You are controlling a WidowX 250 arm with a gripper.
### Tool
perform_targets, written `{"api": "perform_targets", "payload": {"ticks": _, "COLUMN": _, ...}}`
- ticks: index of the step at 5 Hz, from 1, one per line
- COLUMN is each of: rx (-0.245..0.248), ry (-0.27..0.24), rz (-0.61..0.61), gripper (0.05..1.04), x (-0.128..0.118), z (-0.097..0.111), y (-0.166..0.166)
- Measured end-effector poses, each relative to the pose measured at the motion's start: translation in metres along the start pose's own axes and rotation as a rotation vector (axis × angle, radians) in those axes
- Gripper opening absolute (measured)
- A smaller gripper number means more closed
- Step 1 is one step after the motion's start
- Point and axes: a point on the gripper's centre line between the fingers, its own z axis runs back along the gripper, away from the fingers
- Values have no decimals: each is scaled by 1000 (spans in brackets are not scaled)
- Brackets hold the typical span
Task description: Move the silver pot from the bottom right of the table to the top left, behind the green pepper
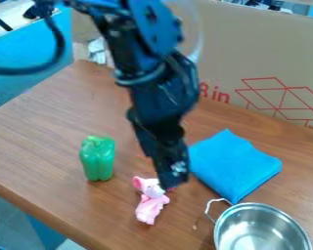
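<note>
My arm [160,93] is black and chunky, with a bluish sheen on its upper housing [151,24]. A thick dark cable [59,46] loops left, and pale marks [179,168] speckle my tapering gripper [173,182].

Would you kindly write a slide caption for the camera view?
Robot hand by a pink toy mouse, with a green pepper, folded blue cloth and metal bowl on a wooden table.

This looks like a robotics lab or workroom: a robot arm [156,88] with a loose black cable [57,46] hangs over a wood-grain counter [45,132], and a large printed cardboard sheet [251,58] stands along its far edge.
</note>
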Motion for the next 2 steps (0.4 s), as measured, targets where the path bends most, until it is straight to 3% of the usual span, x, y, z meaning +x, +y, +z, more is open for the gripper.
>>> {"api": "perform_targets", "payload": {"ticks": 2, "rx": 40, "ry": -15, "rz": -68, "gripper": 1005, "x": 25, "z": -33, "y": -23}}
